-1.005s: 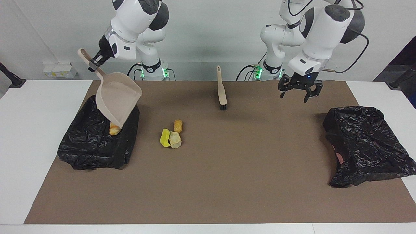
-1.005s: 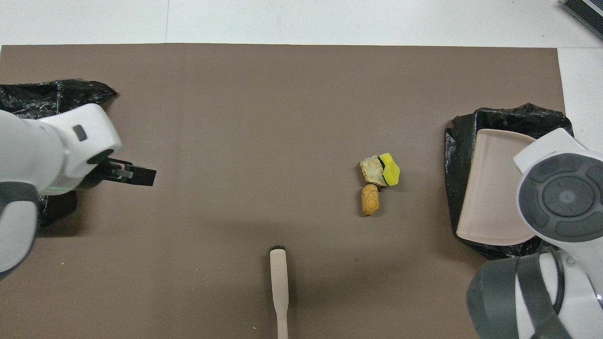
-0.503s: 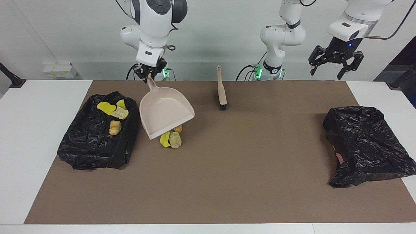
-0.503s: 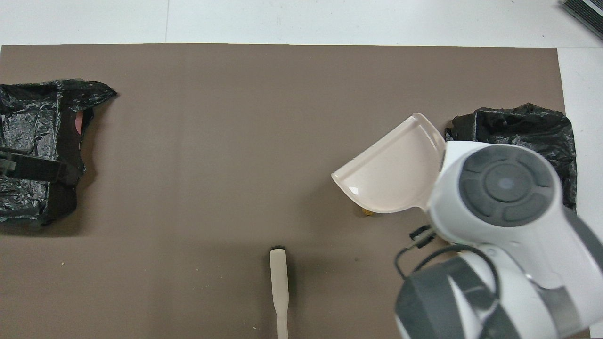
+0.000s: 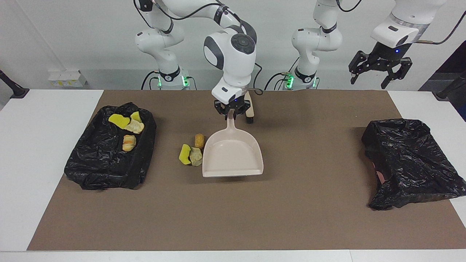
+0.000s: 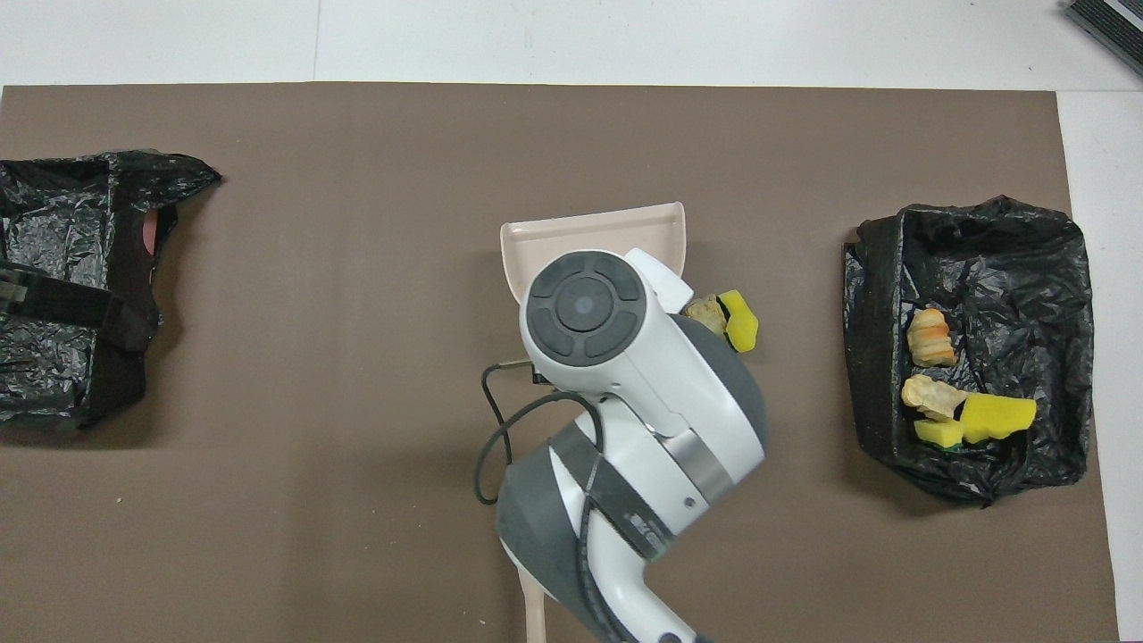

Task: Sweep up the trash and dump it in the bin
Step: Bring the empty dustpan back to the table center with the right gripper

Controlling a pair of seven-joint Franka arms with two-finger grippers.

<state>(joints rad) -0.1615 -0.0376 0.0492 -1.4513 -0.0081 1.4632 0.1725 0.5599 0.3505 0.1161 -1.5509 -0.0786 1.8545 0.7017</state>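
- Our right gripper [image 5: 232,113] is over the middle of the brown mat [image 5: 291,218] on the worktop, its fingers closed on the handle of the beige dustpan [image 5: 233,156] — the pan is level and low over the mat, its open edge turned away from the robots.
- Three pieces of the trash [image 5: 192,153] lie on the mat just beside the dustpan, toward the right arm's end: a yellow sponge chunk [image 5: 185,154], a pale stone-like bit [image 5: 196,157] touching it, and an orange-brown bread-like piece [image 5: 199,141] a little nearer to the robots.
- Four more pieces sit in the bin lined with a black bag [image 5: 105,163] at the right arm's end of the mat — two yellow chunks, one pale bit and one bread-like piece.
- Our left gripper [image 5: 380,72] hangs high in the air at the left arm's end, its fingers spread wide and holding nothing; that arm waits.
- A second black-bagged bin [image 5: 407,160] stands on the mat at the left arm's end, near that gripper.
- The beige brush [image 5: 249,111] lies on the mat nearer to the robots than the dustpan, partly hidden by our right gripper.
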